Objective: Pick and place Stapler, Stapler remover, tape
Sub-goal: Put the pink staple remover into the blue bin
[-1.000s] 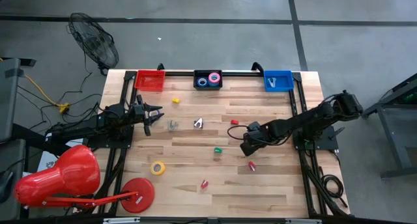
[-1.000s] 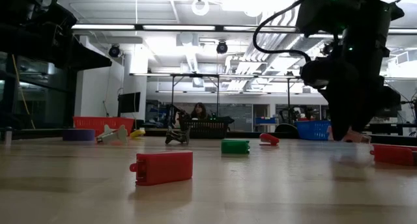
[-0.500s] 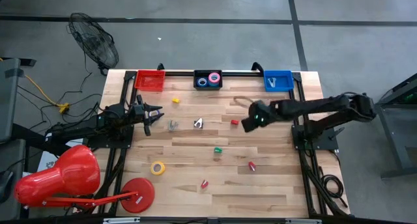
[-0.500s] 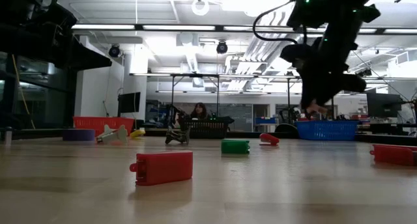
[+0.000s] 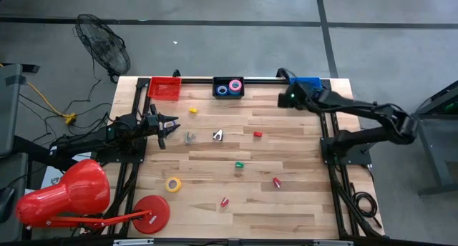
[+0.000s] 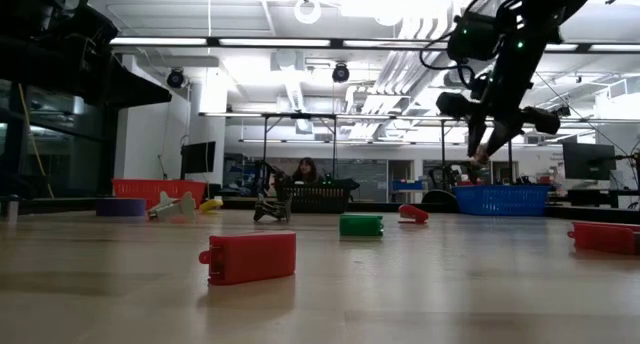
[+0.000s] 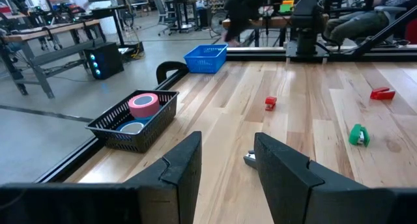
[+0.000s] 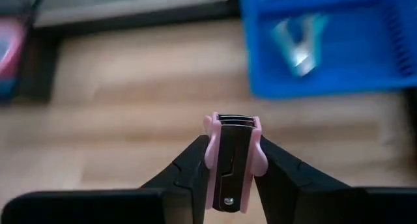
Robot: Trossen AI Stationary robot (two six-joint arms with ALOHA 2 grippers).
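My right gripper (image 5: pixel 289 98) is shut on a pink stapler remover (image 8: pixel 233 160), held in the air beside the blue bin (image 5: pixel 309 86) at the far right. That bin (image 8: pixel 326 42) holds another stapler remover (image 8: pixel 296 45). My left gripper (image 5: pixel 169 124) waits open and empty at the table's left. The black bin (image 5: pixel 229 87) holds pink and blue tape rolls, and a yellow tape roll (image 5: pixel 173 184) lies on the table. Two stapler removers (image 5: pixel 189 137) (image 5: pixel 218 135) and small red and green staplers (image 5: pixel 239 164) lie mid-table. My right gripper pinches the stapler remover by its two pink side grips (image 8: pixel 210 152) between its two fingers (image 8: pixel 189 162). The remover's metal claw end (image 8: pixel 234 118) sticks out past the fingertips. In the low view (image 6: pixel 483 156) the fingers point down and the remover is lifted clear of the table.
A red bin (image 5: pixel 164 87) stands at the far left. A yellow piece (image 5: pixel 193 110) lies near it. Red staplers lie on the table (image 5: pixel 257 134) (image 5: pixel 276 181) (image 5: pixel 225 202). A red lamp (image 5: pixel 64 196) with a flat disc base (image 5: pixel 152 214) is at the near left.
My right gripper has risen from low over the table's right middle and gone toward the far edge, to beside the blue bin. It has closed on the pink stapler remover, which is now high above the table.
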